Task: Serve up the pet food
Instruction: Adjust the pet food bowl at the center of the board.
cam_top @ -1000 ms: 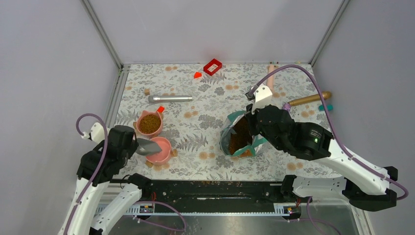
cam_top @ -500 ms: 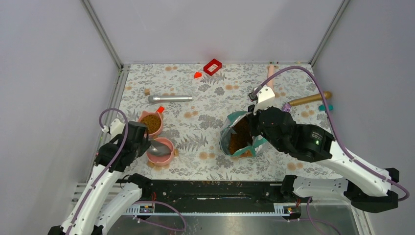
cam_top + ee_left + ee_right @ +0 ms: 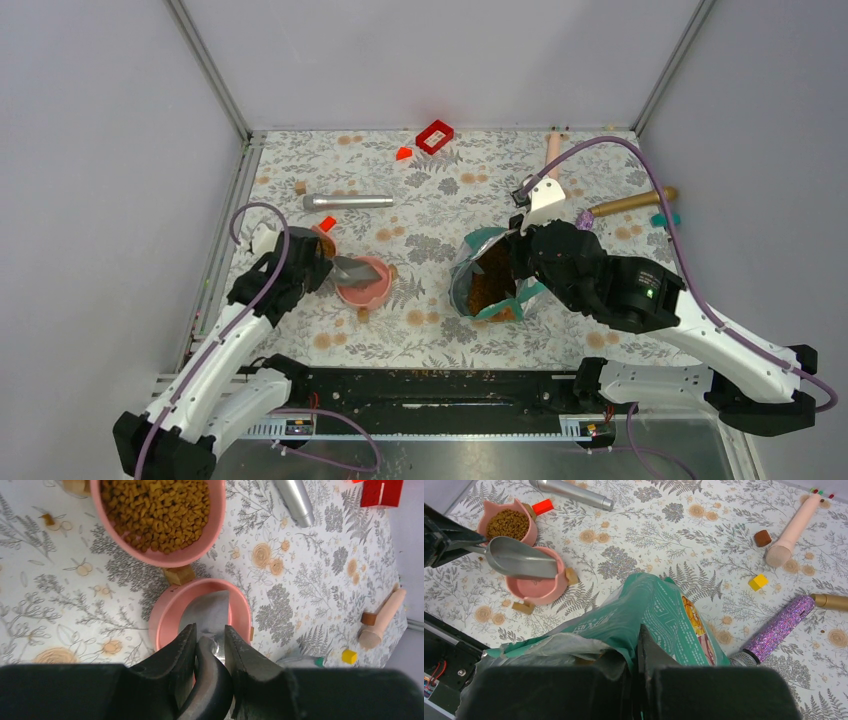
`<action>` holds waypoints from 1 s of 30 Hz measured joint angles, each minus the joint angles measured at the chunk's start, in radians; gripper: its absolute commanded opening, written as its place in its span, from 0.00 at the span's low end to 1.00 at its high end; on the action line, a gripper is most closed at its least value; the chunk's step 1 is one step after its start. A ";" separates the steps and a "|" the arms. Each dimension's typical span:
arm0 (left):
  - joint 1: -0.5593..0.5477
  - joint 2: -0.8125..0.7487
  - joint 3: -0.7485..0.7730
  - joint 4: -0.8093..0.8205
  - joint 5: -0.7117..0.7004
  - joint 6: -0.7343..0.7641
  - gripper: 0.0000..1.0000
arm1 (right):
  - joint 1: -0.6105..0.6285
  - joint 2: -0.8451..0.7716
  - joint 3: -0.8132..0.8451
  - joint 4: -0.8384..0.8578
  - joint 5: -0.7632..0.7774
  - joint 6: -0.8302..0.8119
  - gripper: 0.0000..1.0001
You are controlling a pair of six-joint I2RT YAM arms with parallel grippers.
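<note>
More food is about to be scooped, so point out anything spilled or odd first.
Brown specks that look like kibble lie scattered on the black rail at the near edge, off the floral mat. One pink bowl is full, but the second bowl, under the metal scoop, looks empty. The pouch leans open.

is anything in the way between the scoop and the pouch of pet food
Nothing visible. The scoop in the left claw hangs over the empty bowl; only mat and one low wooden block lie between it and the open pouch.
</note>
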 measured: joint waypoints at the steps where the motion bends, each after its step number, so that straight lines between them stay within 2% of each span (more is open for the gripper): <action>1: 0.000 0.018 0.000 0.023 -0.005 -0.006 0.00 | 0.000 0.000 0.000 0.000 0.001 0.002 0.00; 8: -0.002 0.157 0.023 0.153 -0.051 -0.049 0.00 | 0.000 0.000 -0.012 0.021 0.002 0.006 0.00; 16: -0.011 0.253 0.098 0.151 -0.097 -0.048 0.00 | 0.000 0.002 -0.012 0.022 0.002 0.008 0.00; 19: -0.029 0.210 0.099 0.120 -0.092 0.003 0.00 | 0.000 0.002 -0.012 0.021 0.002 0.010 0.00; 24: -0.096 0.020 0.156 -0.002 -0.070 0.072 0.00 | 0.000 0.029 0.024 -0.018 0.002 -0.007 0.00; 30: -0.105 -0.183 0.335 -0.049 0.089 0.142 0.00 | 0.000 0.126 0.142 -0.130 -0.011 -0.055 0.00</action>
